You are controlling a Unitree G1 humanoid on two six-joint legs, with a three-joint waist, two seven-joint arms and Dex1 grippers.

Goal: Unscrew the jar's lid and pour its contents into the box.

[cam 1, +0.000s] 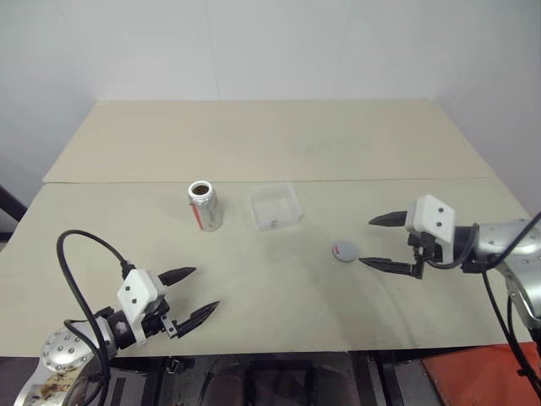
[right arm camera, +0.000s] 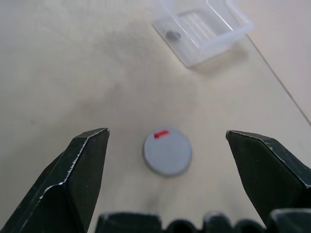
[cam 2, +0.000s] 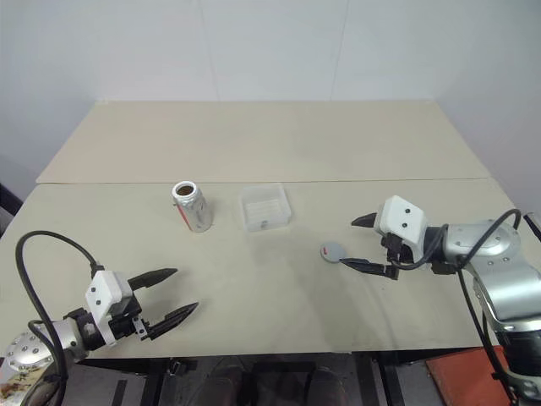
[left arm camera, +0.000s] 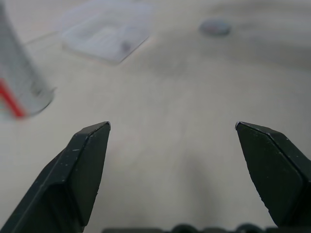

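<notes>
Both grippers gape wide, empty: left gripper [cam 1: 190,292] low before the open jar [cam 1: 204,205], right gripper [cam 1: 378,242] beside the lid [cam 1: 344,251] lying on the surface [cam 1: 279,144]; box [cam 1: 275,206] beside the jar.

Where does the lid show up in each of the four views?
Left eye view: the lid lies on the table, just left of the open right gripper.
Right eye view: lower right of the box, beside the right gripper.
Left wrist view: a small blurred disc near the top right.
Right wrist view: centred between the two fingers.
Shared landmark: the box.
</notes>
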